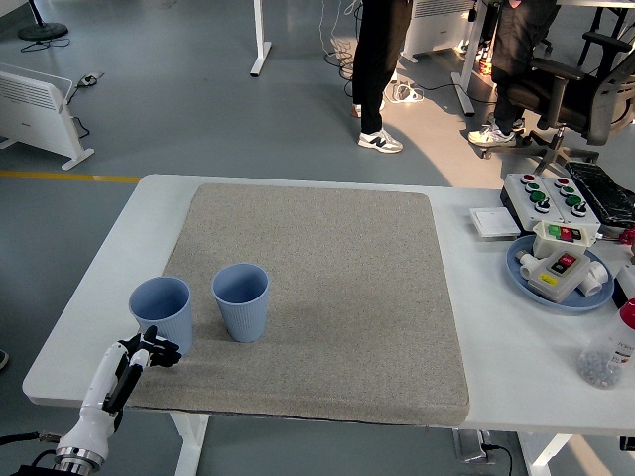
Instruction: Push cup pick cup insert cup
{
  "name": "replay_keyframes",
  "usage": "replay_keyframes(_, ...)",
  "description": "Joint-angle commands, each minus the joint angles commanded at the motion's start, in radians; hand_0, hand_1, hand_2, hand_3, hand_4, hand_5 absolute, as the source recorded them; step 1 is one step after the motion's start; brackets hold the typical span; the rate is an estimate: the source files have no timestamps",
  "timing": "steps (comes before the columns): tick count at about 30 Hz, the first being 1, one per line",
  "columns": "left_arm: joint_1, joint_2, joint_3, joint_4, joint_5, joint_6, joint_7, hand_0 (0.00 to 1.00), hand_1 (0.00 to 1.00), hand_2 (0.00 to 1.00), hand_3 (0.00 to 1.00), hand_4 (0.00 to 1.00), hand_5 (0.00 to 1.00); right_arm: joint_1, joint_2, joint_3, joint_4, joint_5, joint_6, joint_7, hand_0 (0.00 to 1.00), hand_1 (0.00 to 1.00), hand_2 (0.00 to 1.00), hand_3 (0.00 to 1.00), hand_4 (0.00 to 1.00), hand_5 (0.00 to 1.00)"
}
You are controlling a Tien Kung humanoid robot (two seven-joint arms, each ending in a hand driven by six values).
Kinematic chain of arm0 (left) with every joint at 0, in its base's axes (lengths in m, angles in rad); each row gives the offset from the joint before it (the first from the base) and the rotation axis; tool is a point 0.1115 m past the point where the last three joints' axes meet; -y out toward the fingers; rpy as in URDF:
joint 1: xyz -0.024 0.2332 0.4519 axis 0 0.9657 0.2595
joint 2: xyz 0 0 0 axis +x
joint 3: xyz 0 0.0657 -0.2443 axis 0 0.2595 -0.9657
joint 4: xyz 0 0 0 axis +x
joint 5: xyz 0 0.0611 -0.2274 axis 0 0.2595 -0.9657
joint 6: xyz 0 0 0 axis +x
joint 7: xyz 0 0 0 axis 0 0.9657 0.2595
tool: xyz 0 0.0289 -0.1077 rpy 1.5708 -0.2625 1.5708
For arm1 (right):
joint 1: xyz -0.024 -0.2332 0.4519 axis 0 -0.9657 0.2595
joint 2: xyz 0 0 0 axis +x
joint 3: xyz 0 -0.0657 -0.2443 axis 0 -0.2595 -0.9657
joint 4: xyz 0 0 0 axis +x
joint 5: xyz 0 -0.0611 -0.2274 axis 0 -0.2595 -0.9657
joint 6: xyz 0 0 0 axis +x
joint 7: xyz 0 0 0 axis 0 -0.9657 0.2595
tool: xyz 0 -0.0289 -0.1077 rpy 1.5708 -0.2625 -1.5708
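On the white table (119,248) lies a large rectangular mat (327,297) of coarse, speckled grey-beige fabric with rounded corners and a thick, soft-looking edge. Two pale blue cups stand upright on its near left part, side by side and a little apart, both open-mouthed and tapering toward the base. Fine vertical ribs run down their matte walls. The left cup (162,313) sits at the mat's left edge; the right cup (241,301) is just beside it, slightly farther in.

Just in front of the left cup, low at the picture's lower left, the left hand (149,350) reaches in on a white forearm. Its black fingers (165,353) are loosely bent and hold nothing, their tips close to the cup's lower wall; whether they touch it cannot be told.

At the table's right end a round blue plate (526,279) carries a boxy white control unit (558,263) with red, green and yellow buttons. Behind it stands a flat button box (551,195) with round green and red caps, and a small white square tray (493,222) lies to its left. A clear plastic bottle (607,352) with a red cap stands near the right edge.

Beyond the table the floor is smooth grey. A person's legs (377,69) in dark trousers and sneakers stand there, a black office chair (575,84) is to the right, and a white heater (40,104) is at the far left.
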Motion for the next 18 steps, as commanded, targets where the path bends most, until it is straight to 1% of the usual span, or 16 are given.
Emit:
replay_keyframes(3,-0.005,-0.001,-0.001,0.002,0.002,0.001,0.0,0.514,0.493,0.475,0.432,0.594,0.998,0.0,0.0,-0.001,0.0,0.002,0.0,0.0,0.523,0.544,0.62,0.565,0.112,0.442)
replay_keyframes(4,-0.008,-0.001,0.001,0.004,0.003,0.001,0.0,0.546,0.497,0.476,0.432,0.595,0.998,0.0,0.0,0.0,0.0,0.001,0.0,0.001,0.523,0.544,0.62,0.565,0.113,0.44)
replay_keyframes(16,-0.019,-0.002,0.011,0.026,0.005,-0.001,0.001,0.555,0.499,0.477,0.432,0.6,0.998,0.0,0.001,-0.001,0.0,0.003,-0.001,0.0,0.523,0.544,0.62,0.565,0.113,0.44)
replay_keyframes(17,-0.022,-0.003,0.013,0.036,0.007,0.0,0.002,0.585,0.501,0.478,0.432,0.6,0.998,-0.002,0.0,-0.001,0.0,0.002,0.0,0.0,0.523,0.544,0.62,0.565,0.112,0.44)
replay_keyframes(18,-0.023,-0.004,0.013,0.038,0.008,0.0,0.002,0.585,0.501,0.478,0.432,0.6,0.998,-0.002,0.0,0.0,0.0,0.002,0.0,0.0,0.523,0.544,0.62,0.565,0.112,0.44)
